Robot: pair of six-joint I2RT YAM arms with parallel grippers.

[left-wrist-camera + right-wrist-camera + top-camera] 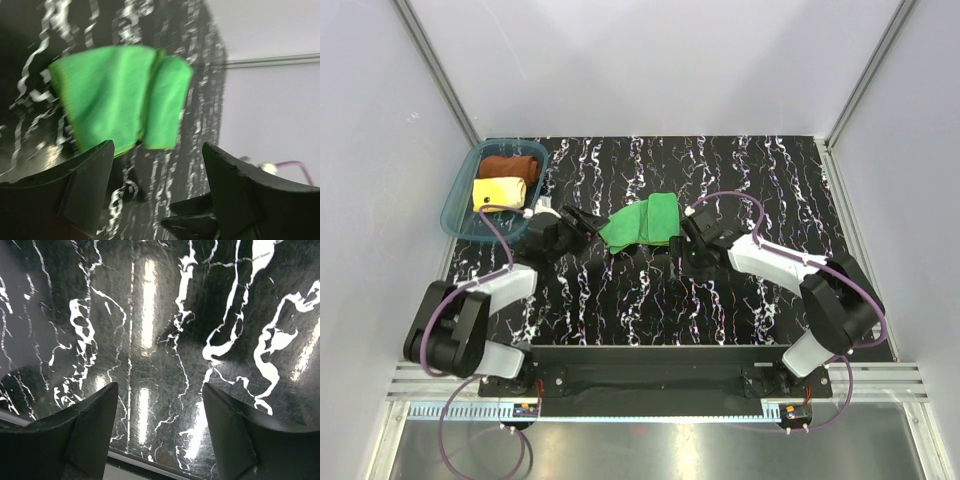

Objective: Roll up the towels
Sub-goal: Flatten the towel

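Observation:
A bright green towel (642, 222) lies loosely folded on the black marbled table (650, 300), between my two grippers. My left gripper (584, 222) stands open just left of it and holds nothing. In the left wrist view the green towel (120, 95) lies beyond the open fingers (90, 185) and is apart from them. My right gripper (689, 230) is open at the towel's right edge. Its wrist view shows only bare table between its fingers (232, 435). A rust-brown towel (510, 165) and a pale yellow towel (498, 190) lie rolled in the teal tray (455, 205).
The teal tray stands at the back left corner of the table, close to my left arm. White walls and metal frame posts (440, 80) enclose the table. The right gripper's dark tip (200, 220) shows low in the left wrist view.

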